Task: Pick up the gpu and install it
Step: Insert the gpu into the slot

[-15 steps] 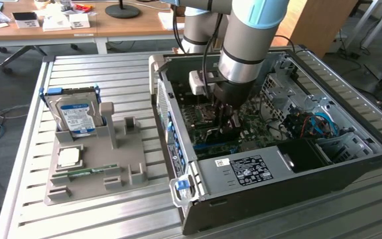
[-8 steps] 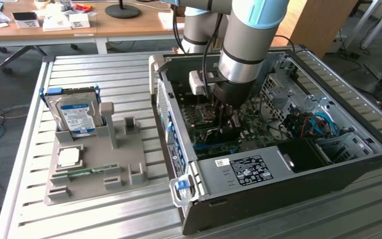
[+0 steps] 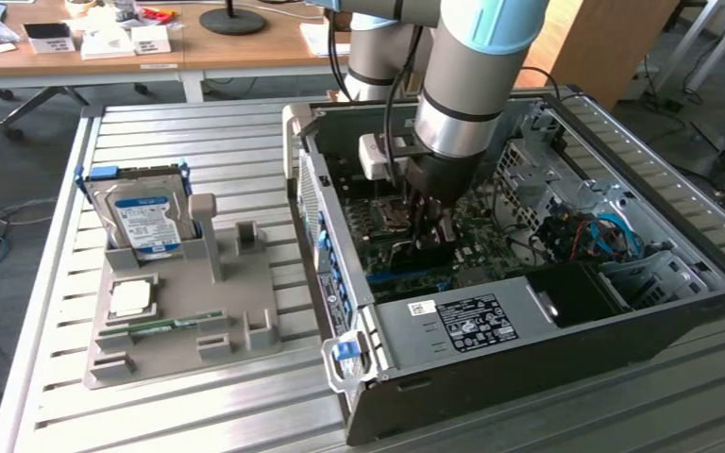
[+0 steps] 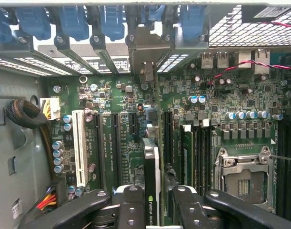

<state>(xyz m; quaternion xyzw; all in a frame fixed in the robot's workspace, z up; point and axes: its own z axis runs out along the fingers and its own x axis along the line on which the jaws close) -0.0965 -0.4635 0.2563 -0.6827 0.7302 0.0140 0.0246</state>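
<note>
the black two-fingered gripper (image 4: 154,210) on the grey-and-blue robot arm (image 3: 470,90) reaches down inside the open black desktop computer case (image 3: 665,311), its fingers (image 4: 131,207) pinching the thin gpu (image 4: 152,176), a flat card seen edge-on with a black cover and green logo, standing upright over the green motherboard (image 4: 212,105) among the long black expansion slots. on the slatted metal table (image 3: 174,406), well apart at the exterior view's left, a grey plastic holder (image 3: 211,311) keeps a silver hard drive with a blue-white label (image 3: 143,222) upright.
</note>
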